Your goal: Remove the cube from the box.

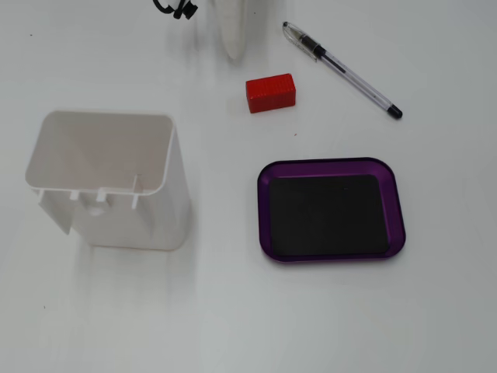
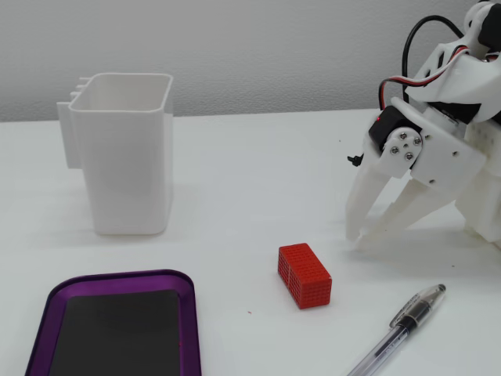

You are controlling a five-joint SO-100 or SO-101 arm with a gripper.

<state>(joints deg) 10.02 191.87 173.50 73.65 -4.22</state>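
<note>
Task looks all but done. Cube (image 1: 271, 93) out of the box (image 1: 331, 166) and lying on the bare desk (image 1: 233, 311), well apart from the purple rim, with nothing left on the box's black floor. In one fixed view, cube sits above the box and between the white fingertip at the top edge and the pen (image 1: 342, 69). In the other fixed view, cube (image 2: 304, 274) rests flat on a long side, dotted face turned toward the camera, box (image 2: 117, 279) at lower left, pen (image 2: 399, 325) at lower right.

Gripper (image 2: 360, 236) near the cube but clear of it, tips down at or just above the desk; hard to say from this angle whether they touch the surface. Fingers (image 2: 364, 200) come together at the tips, nothing between them, so shut and empty. From above, only one white tip (image 1: 235, 31) visible, meeting of fingers not shown there.

White bin (image 2: 125, 153) standing upright, apart from everything else, playing no part.

Left to do, by judgement: little beyond pulling the arm back to rest. No sign of any further cube to take out. Small risk only: brushing the cube on the way out.
</note>
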